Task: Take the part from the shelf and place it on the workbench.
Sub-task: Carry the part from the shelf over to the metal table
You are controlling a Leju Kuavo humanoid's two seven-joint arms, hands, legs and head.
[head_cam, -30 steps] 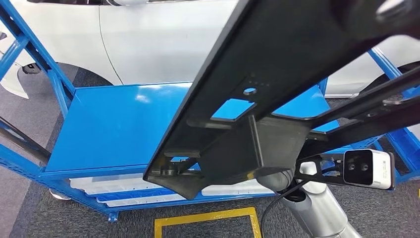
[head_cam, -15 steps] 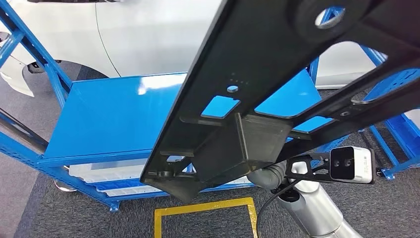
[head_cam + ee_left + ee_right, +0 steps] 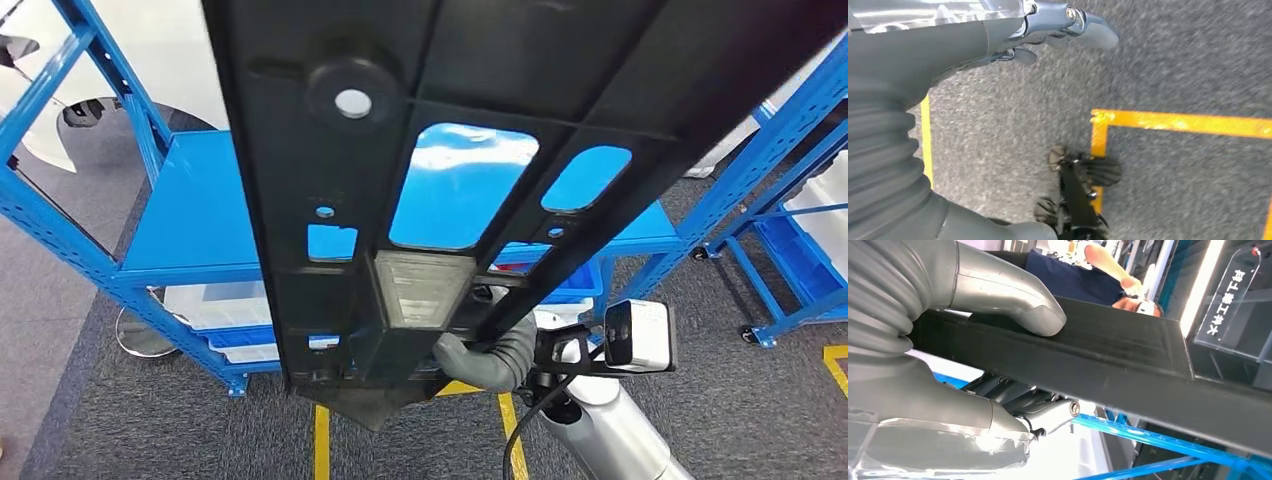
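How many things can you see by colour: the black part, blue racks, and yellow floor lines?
Black part, held by the right hand: 1
Blue shelf racks, one behind the part and one to the right: 2
Yellow floor lines in the head view: at least 4
Total: at least 7

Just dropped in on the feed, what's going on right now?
The right hand grips a long black part, thumb on one face and fingers under the other, holding it up close in front of the head camera. Behind the part stands the blue shelf, with white trays on its lower level. The left hand hangs over the grey floor with yellow lines and holds nothing. No workbench is visible, so placing is not yet done.
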